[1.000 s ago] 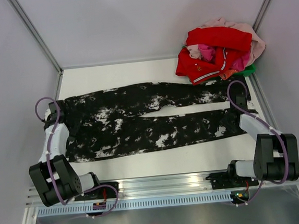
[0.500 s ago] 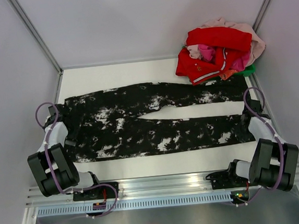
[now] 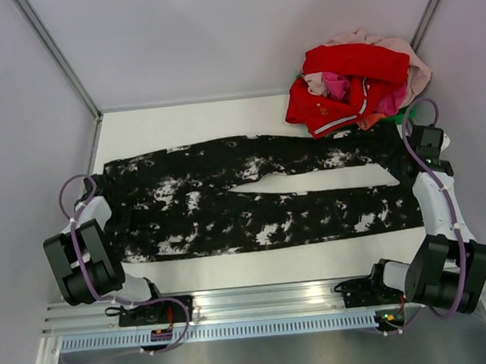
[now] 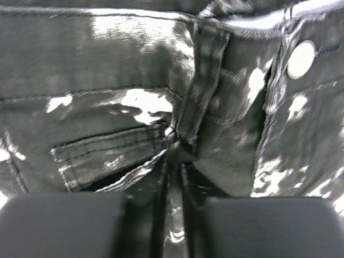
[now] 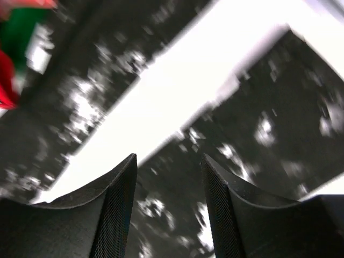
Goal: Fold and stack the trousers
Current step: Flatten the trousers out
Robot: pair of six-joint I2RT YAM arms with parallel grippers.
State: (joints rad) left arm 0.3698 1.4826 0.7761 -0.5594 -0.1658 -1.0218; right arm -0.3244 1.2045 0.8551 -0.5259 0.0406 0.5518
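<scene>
- Long axis: the trousers (image 3: 228,204) lie flat on the worktop (image 3: 187,123). They run from its left edge to its right edge, roughly parallel to the near edge. The waistband is at the left and both leg ends are at the right. A bare strip of worktop separates the two legs over their right half.
- Nearer arm: the left arm reaches the waistband end and the right arm reaches the leg ends, so each arm is at one end of the garment. Any fold, lengthwise or end to end, is judged to depend on this arrangement.
- Left gripper (image 4: 173,172): it is down on the waistband region, below the belt loop (image 4: 201,80) and beside the pocket (image 4: 107,156) opening. The button (image 4: 301,59) lies to its right in the wrist view. The jaws are drawn nearly together and appear clamped on a ridge of trouser cloth.
- Right gripper (image 5: 169,161): it is raised over the right edge, near the far leg's end. The gap between the legs and the near leg appear beneath it. The jaws stand apart with nothing between them. The wrist view is blurred, but no contact with the cloth is evident.
- Neighbouring item: a pile of red and pink clothes (image 3: 353,83) occupies the far right corner, touching or overlapping the far leg's end. It is judged a snag risk for a grasp there.
</scene>
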